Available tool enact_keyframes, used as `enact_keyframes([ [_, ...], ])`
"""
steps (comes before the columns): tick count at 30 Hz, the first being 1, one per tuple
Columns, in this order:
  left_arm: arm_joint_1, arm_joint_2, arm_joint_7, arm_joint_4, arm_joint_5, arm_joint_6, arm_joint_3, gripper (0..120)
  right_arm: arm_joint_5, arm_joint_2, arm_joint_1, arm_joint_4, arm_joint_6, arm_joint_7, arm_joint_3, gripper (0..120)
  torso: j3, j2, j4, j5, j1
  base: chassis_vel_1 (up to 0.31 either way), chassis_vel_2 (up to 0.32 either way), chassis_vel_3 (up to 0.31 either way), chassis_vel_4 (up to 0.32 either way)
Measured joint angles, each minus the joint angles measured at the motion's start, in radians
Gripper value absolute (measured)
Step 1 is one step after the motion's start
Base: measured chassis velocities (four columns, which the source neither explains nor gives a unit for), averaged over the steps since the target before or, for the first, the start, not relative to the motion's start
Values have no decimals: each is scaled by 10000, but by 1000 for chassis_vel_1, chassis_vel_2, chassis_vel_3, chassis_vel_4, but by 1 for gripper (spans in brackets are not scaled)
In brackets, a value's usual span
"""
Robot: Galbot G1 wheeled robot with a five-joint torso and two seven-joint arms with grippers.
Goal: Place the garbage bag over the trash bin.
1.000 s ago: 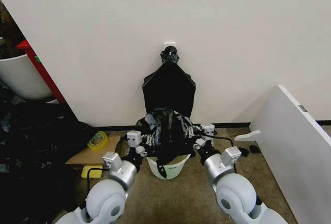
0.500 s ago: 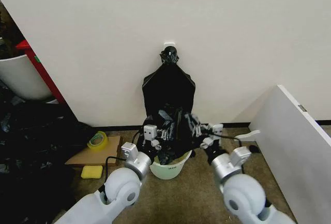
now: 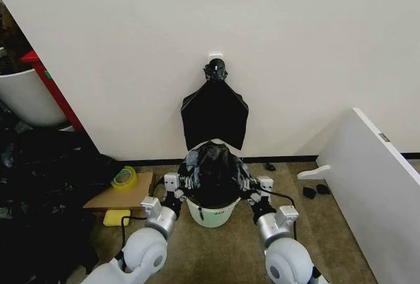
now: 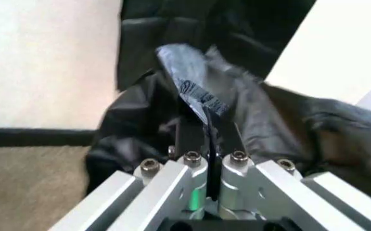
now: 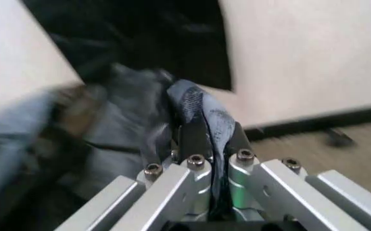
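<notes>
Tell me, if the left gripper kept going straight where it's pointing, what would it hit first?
Probably the garbage bag itself: the left gripper already pinches a fold, with more black plastic ahead. Depth beyond is unclear.

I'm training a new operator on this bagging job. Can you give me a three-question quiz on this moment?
1. True or false: both pincers are shut on the bag.
2. Where is the bag relative to the bin?
A. spread above the bin's mouth, between the two pincers
B. flat on the floor beside it
C. hanging on the wall
3. Fill in: the left pincer holds the bag's left side; the right pincer holds its ____ side.

Key: 1 true; 2 A; 3 right.
</notes>
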State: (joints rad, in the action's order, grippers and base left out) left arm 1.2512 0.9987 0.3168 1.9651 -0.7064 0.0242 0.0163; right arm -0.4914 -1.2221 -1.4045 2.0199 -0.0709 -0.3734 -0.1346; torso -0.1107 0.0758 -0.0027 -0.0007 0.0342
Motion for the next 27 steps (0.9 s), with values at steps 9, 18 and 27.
enact_keyframes([
  [9, 587, -190, 82, -54, -18, 63, 504, 0, 86, -87, -161, -391, -223, -381, 81, 0, 0, 0, 1, 1, 0, 0, 0, 0, 0],
  [18, 1131, -405, 85, -91, 125, -1, 634, 0, 499, -45, -316, -536, -658, -381, 405, 0, 0, 0, 2, 0, 0, 0, 0, 0, 0],
  [27, 1040, -991, 19, -210, 52, -808, 685, 0, 684, 124, -153, -915, -1356, -417, 440, 0, -1, 0, 2, 2, 0, 0, 0, 0, 0],
])
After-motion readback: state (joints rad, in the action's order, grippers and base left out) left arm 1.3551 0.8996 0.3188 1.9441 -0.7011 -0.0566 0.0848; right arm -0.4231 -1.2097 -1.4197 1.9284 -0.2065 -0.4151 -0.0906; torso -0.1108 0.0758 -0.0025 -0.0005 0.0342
